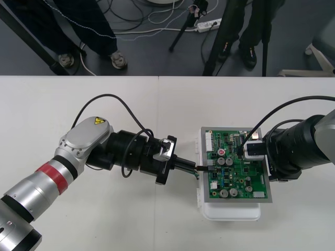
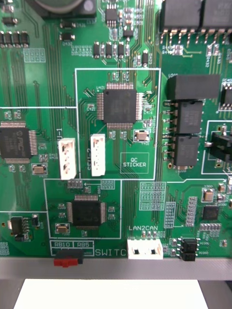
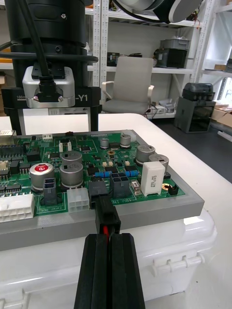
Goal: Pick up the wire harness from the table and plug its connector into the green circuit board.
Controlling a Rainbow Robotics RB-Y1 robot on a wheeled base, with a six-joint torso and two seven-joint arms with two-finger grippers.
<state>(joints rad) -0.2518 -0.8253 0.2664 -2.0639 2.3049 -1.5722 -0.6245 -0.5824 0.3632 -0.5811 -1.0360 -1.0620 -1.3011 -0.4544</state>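
The green circuit board (image 1: 238,170) (image 2: 116,145) (image 3: 111,159) lies on its white base (image 1: 230,212) (image 3: 159,251) at the table's right middle. My left gripper (image 1: 199,168) (image 3: 108,236) reaches in level from the left and is shut on the wires just behind the harness's black plug (image 3: 107,218), with a sliver of red wire showing between the fingers. The plug's tip meets a black socket (image 3: 99,187) at the board's left edge; I cannot tell how deep it sits. My right gripper (image 1: 250,151) (image 3: 55,131) stands just beyond the board's right edge, fingers (image 3: 94,118) apart, down beside the board.
Grey capacitors (image 3: 71,171) and a white block (image 3: 153,176) stand close around the socket. The bare table (image 1: 104,219) spreads to the left and front of the board. Tripod legs and cables lie on the dark floor (image 1: 157,47) beyond the far edge.
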